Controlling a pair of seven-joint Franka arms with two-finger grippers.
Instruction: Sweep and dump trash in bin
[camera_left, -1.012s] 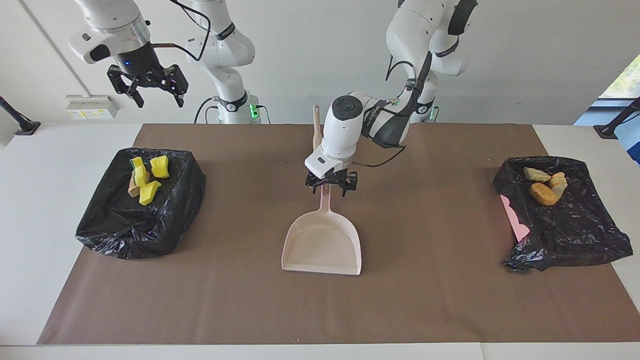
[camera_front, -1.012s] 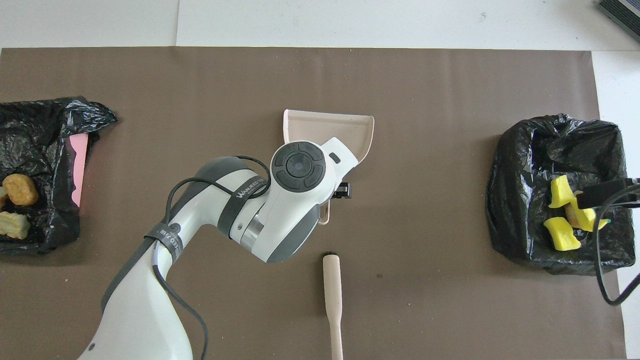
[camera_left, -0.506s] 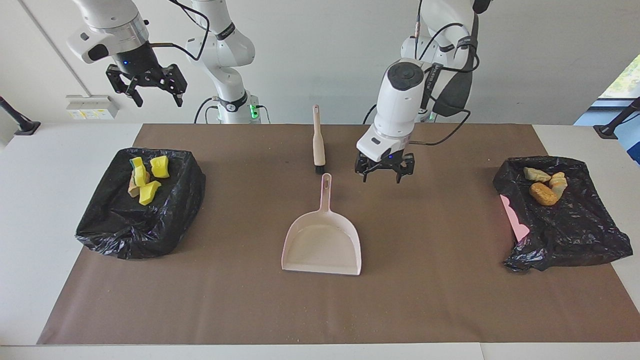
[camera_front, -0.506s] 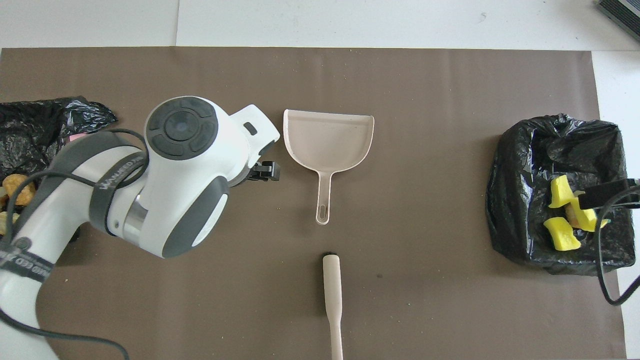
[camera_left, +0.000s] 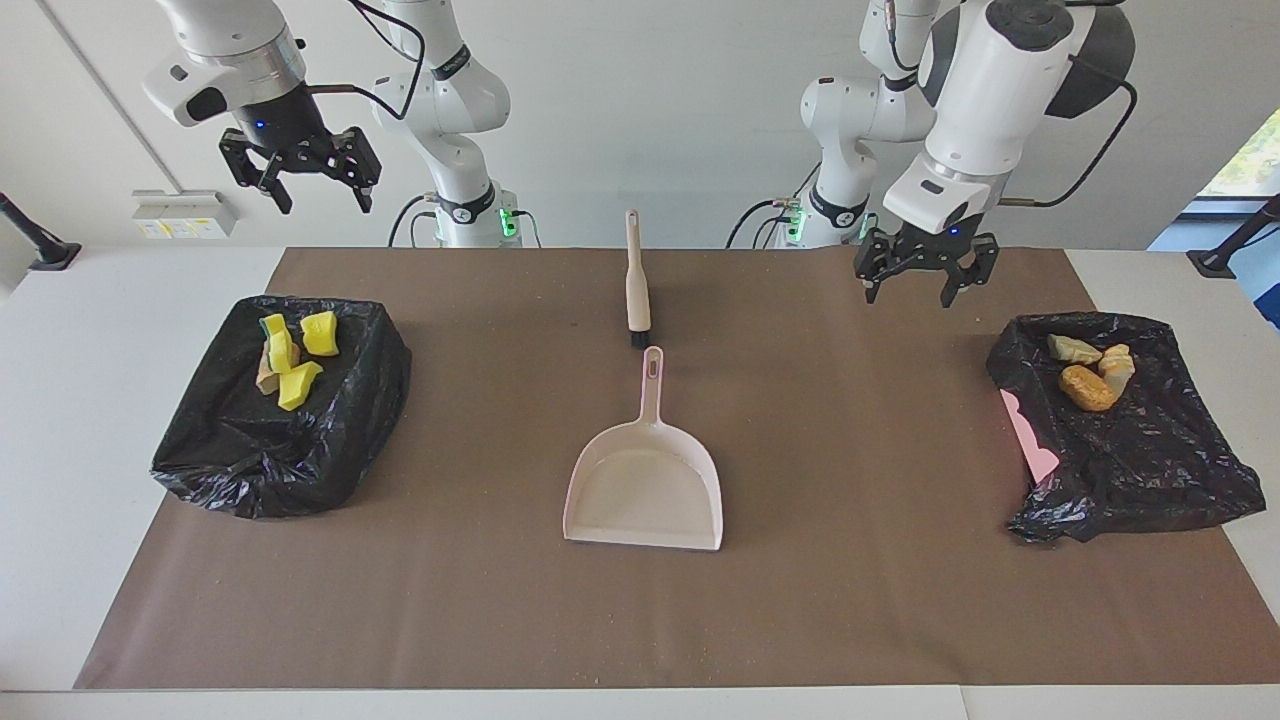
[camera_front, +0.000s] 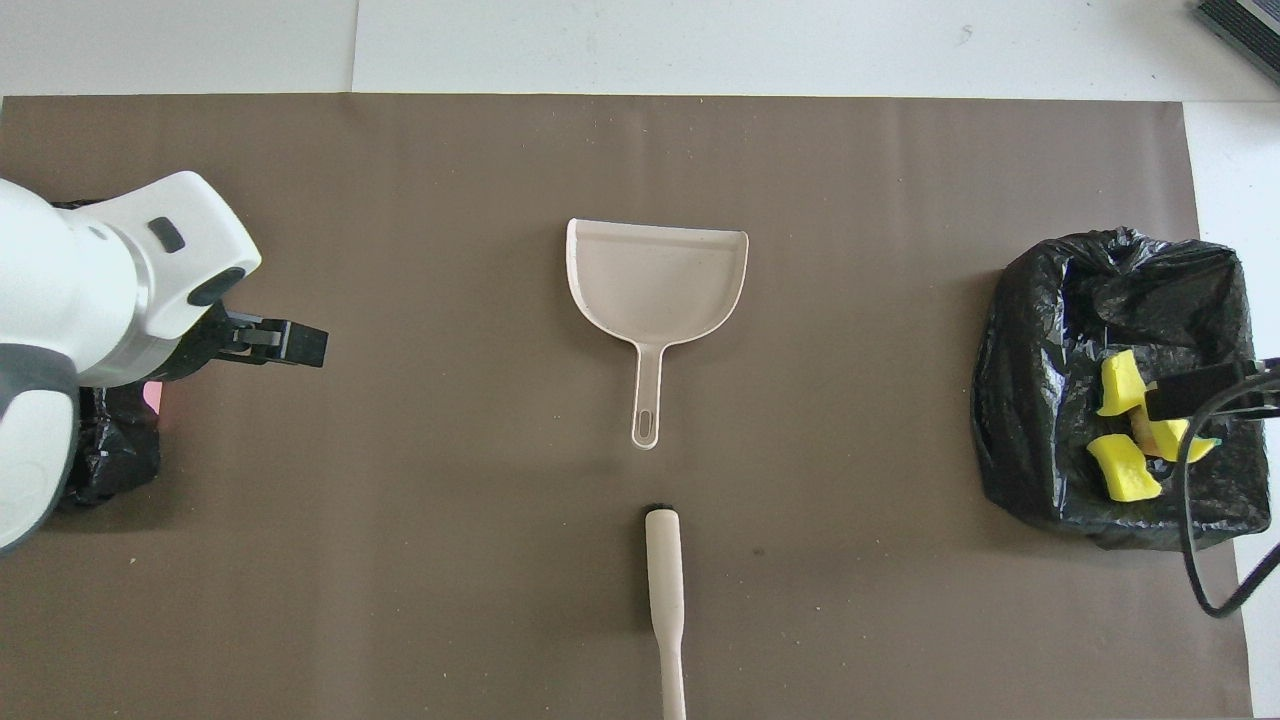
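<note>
Both hands spread, empty: left hand (camera_left: 925, 270) over mat (bread bin (camera_left: 1150, 470) at its 4 o'clock), right hand (camera_left: 298, 170) raised over sponge bin (camera_left: 250, 460).

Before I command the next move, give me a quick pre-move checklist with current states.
1. Trash in bins: sponge pieces in one black-lined bin, bread pieces in the other bin: ok.
2. Mat free of palm-sized pieces: ok.
3. Dustpan empty, flat on mat: ok.
4. Brush lying free beside the dustpan handle: ok.
5. Left gripper and right gripper open, raised, empty: ok.
</note>
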